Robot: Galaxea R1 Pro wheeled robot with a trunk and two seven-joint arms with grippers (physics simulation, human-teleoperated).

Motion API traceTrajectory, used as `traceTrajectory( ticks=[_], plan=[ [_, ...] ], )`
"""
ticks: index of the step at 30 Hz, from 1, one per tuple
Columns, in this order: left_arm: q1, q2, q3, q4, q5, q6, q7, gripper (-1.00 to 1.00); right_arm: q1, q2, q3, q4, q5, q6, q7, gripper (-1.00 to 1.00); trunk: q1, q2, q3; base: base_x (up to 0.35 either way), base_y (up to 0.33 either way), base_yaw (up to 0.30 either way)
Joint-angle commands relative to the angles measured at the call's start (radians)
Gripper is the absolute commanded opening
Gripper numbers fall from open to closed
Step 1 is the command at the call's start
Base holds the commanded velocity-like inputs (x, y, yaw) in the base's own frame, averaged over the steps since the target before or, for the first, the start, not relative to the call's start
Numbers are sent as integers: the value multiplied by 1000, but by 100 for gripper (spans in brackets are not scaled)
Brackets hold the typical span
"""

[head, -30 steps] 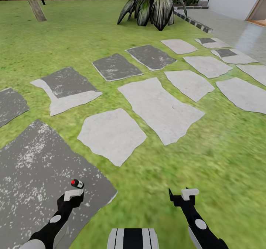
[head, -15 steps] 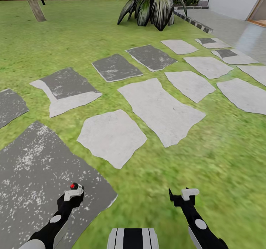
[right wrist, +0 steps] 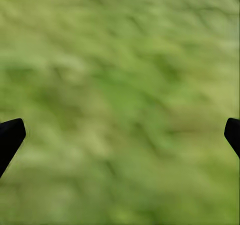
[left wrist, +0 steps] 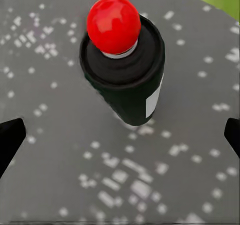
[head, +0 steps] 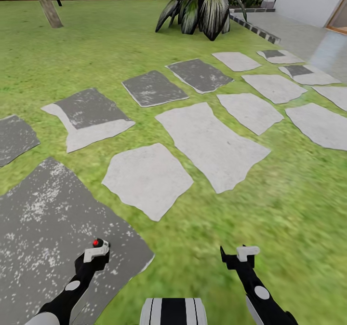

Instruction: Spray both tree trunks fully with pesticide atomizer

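while the left gripper (left wrist: 120,135) hung over the atomizer (left wrist: 125,67), fingers apart either side to straddle it, the bottle stood upright near the dark slab's (head: 43,228) right edge; the right gripper (head: 239,255) idled, fingers apart, over grass (right wrist: 120,85).

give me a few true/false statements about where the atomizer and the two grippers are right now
1. The pesticide atomizer stands upright on a dark speckled slab. True.
2. The left gripper is shut on the atomizer. False: its fingertips are spread wide, with the bottle between them and untouched.
3. The right gripper hangs open over grass. True.
4. The atomizer has a blue cap. False: a red ball tops the black bottle.
5. The leafy plant is right beside the atomizer. False: it is far off, beyond the stepping slabs.
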Motion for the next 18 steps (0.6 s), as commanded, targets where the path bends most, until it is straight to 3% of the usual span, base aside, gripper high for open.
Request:
traceTrajectory(
  ticks=[1, 18],
  plan=[
    [-1, 0, -1, 1, 6, -3, 0, 100, 0, 0, 0, 0, 5, -3, 0, 100, 0, 0, -1, 0, 0, 164],
    [-1, -2, -1, 1, 6, -3, 0, 100, 0, 0, 0, 0, 5, -3, 0, 100, 0, 0, -1, 50, 0, 13]
  ],
)
